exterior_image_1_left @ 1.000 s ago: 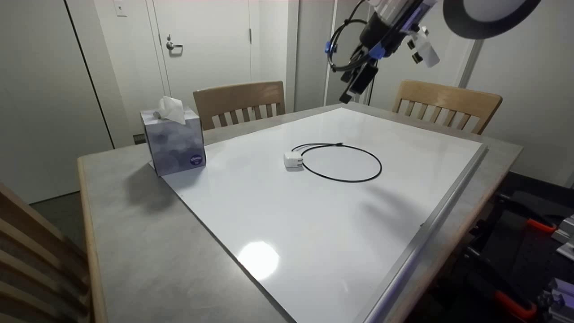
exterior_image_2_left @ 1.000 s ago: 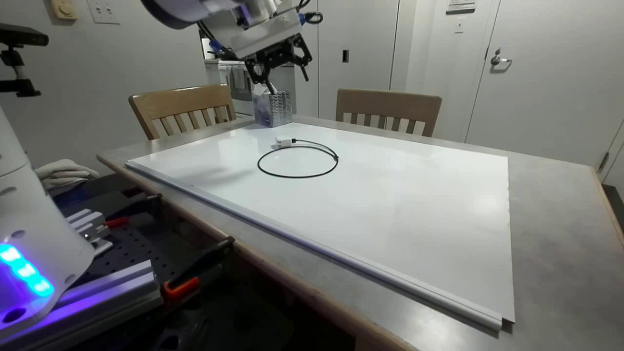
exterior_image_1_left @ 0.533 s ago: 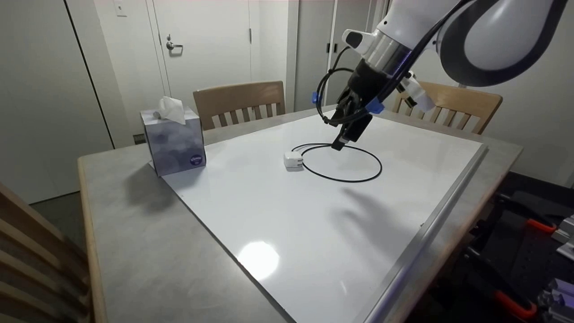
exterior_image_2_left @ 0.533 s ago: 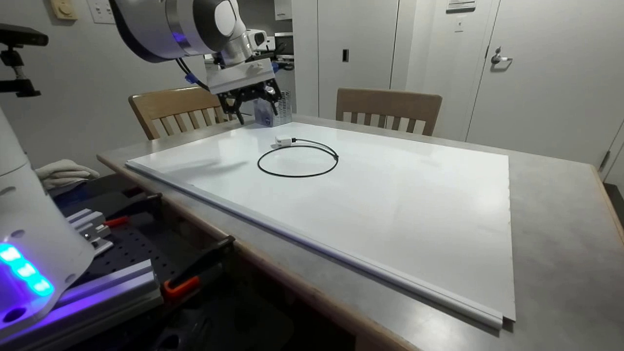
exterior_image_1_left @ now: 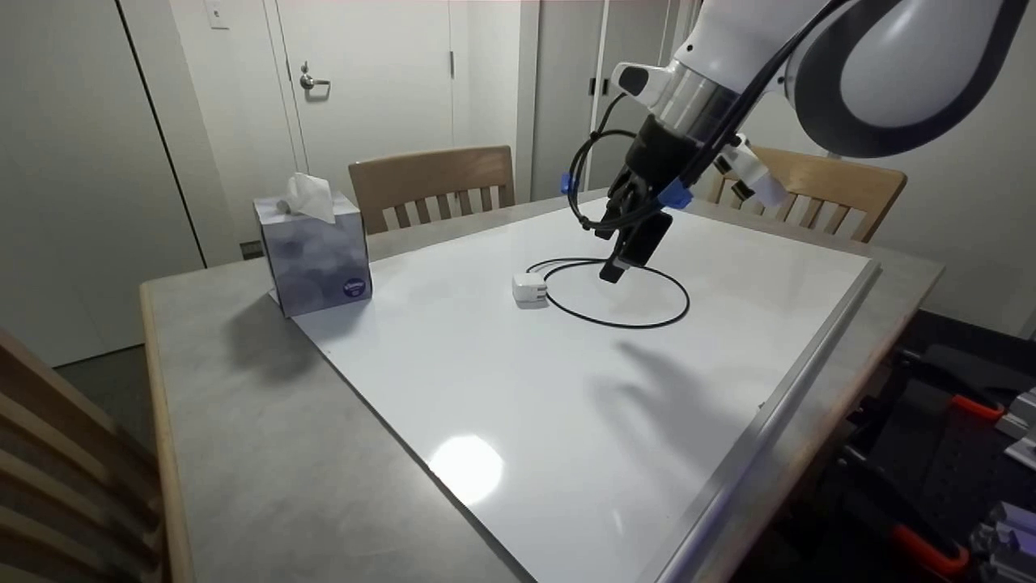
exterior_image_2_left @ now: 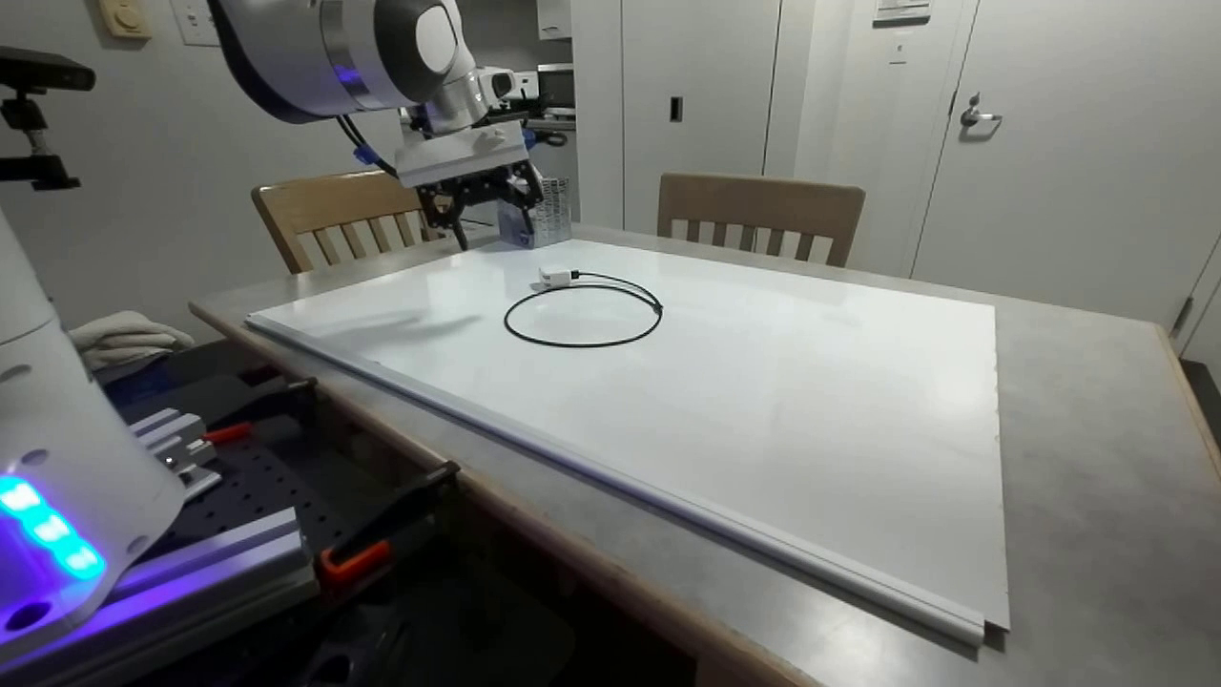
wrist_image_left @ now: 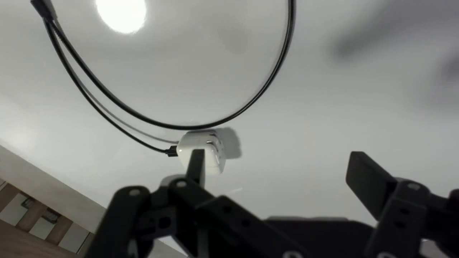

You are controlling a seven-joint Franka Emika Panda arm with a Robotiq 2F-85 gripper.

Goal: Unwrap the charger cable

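White and glossy, one board [exterior_image_1_left: 486, 389] in an exterior view bears one charger cable [exterior_image_1_left: 637, 327], smooth, black, curled into a ring, ending in one cube-shaped plug [exterior_image_1_left: 528, 288]; one square-sided tissue box [exterior_image_1_left: 316, 263] stands at a corner, and three slatted wooden chairs [exterior_image_1_left: 433, 172] show. Two black-and-orange clamps [exterior_image_2_left: 355, 565] appear in an exterior view. In the wrist view, the gripper [wrist_image_left: 278, 156] has its two blunt black fingers [wrist_image_left: 367, 184] spread wide, one partly hiding the plug
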